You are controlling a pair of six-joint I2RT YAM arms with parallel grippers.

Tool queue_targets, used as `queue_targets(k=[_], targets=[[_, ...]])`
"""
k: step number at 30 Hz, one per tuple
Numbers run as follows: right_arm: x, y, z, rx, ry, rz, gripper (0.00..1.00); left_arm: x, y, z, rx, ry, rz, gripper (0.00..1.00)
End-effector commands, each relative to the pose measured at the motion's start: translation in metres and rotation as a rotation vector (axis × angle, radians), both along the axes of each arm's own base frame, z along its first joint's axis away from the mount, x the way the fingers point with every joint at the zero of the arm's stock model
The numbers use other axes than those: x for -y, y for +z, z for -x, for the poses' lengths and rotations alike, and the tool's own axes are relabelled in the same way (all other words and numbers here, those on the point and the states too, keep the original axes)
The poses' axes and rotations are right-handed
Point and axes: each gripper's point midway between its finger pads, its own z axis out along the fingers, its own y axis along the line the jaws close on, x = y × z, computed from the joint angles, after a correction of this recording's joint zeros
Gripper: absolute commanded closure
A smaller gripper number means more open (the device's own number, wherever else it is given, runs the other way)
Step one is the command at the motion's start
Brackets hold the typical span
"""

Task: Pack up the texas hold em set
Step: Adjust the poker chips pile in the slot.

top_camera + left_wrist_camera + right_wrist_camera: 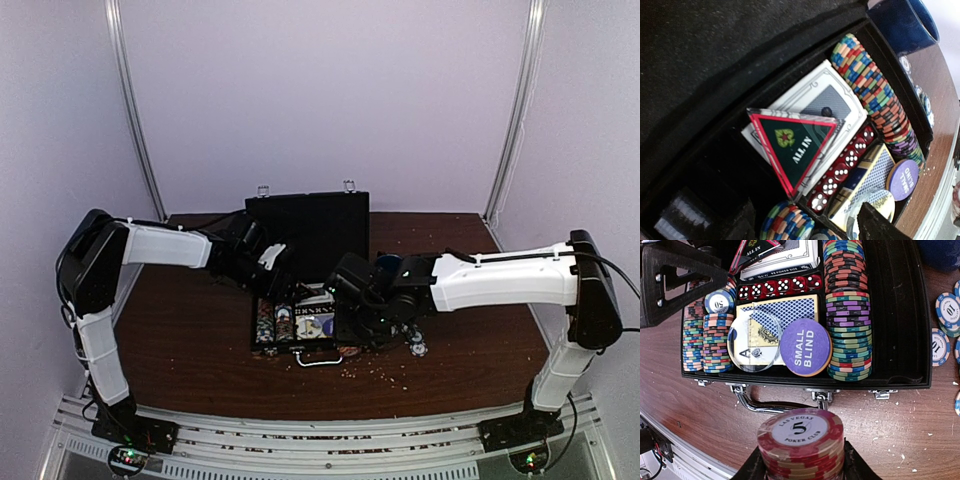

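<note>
The black briefcase lies open mid-table with its lid upright and its silver handle facing me. Its tray holds rows of striped poker chips, two card decks, red dice, a purple "SMALL BLIND" button and a triangular "ALL IN" plaque. My left gripper hangs open over the tray's left side, nothing between its fingers. My right gripper is shut on a stack of red "5" chips, just in front of the handle.
Loose blue-edged chips lie on the brown table right of the case, with crumbs scattered around. A dark blue cup stands by the case's far right corner. The table's near edge and a metal rail run below.
</note>
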Motion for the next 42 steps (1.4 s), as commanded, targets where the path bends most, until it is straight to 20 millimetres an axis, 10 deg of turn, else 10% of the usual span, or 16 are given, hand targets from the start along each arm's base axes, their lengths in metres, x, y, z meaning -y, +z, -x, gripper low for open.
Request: queue_targets(k=[1, 42], targets=[[-0.008, 0.031, -0.016, 0.074, -0.028, -0.079, 0.68, 0.002, -0.009, 0.015, -0.058, -0.044, -0.030, 0.27], [-0.023, 0.047, -0.039, 0.142, -0.053, -0.109, 0.68, 0.013, 0.008, 0.078, -0.048, -0.278, -0.003, 0.29]])
